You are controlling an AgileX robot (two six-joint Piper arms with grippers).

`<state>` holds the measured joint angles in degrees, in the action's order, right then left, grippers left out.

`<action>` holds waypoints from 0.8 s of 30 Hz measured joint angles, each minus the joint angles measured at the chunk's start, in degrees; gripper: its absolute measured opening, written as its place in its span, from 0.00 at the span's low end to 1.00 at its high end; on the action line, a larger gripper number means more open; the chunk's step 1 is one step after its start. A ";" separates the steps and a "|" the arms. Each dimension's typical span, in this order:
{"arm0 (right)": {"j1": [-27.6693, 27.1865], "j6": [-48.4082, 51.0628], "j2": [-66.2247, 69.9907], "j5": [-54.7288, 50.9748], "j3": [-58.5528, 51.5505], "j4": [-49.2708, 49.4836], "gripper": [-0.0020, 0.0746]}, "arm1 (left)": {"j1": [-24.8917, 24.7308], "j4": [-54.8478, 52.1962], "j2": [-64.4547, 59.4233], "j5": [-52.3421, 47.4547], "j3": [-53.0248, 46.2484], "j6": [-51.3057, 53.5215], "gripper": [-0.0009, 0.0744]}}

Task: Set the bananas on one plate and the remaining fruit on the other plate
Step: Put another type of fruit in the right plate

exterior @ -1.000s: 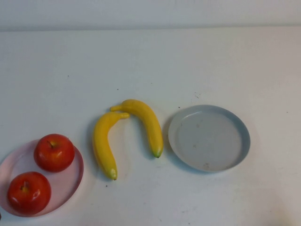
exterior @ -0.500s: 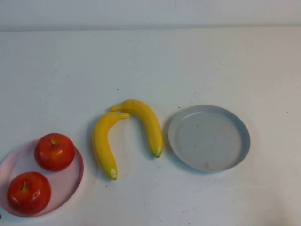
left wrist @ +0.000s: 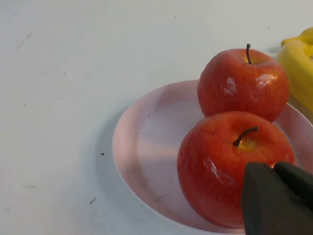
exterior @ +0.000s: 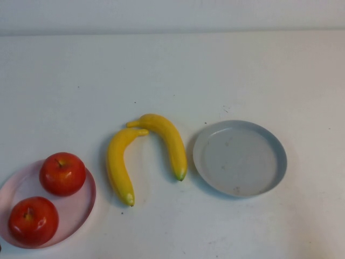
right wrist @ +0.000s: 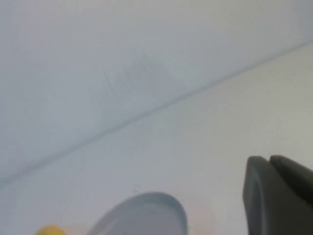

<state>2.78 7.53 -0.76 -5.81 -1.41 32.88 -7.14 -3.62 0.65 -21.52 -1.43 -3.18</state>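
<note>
Since both shiny red apples (exterior: 62,174) already sit on the pale pink plate (exterior: 86,208), next pick is the two yellow bananas (exterior: 119,164) on the white table (exterior: 172,75), beside the empty grey-blue plate (exterior: 240,157); grab mid-curve. Left gripper (left wrist: 275,169) over near apple, right gripper (right wrist: 270,161) high, fingers clenched, empty. Vs earlier: nothing on the table moved.

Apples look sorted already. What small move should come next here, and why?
Probably the right gripper, shut and raised off the table, should open and come down over the banana nearest the grey plate. Both apples sit on the pink plate, both bananas lie on the table, and the grey plate holds nothing. The left gripper is shut beside the apples.
</note>
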 joint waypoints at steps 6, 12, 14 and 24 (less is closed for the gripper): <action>0.00 0.07 0.00 -3.42 1.19 13.77 0.00 | 0.00 0.00 0.00 0.00 0.00 0.00 0.02; 0.00 0.14 10.22 -21.49 15.04 13.82 0.00 | 0.00 0.00 0.00 0.00 0.00 0.00 0.02; 0.00 0.14 16.82 -28.33 21.00 11.22 0.00 | 0.00 0.00 0.00 0.00 0.00 0.00 0.02; 0.48 6.06 52.17 -48.50 45.76 1.25 0.01 | 0.00 0.00 0.00 0.00 0.00 0.00 0.02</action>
<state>3.25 13.58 51.41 -54.32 44.35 34.13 -7.14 -3.62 0.65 -21.52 -1.43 -3.18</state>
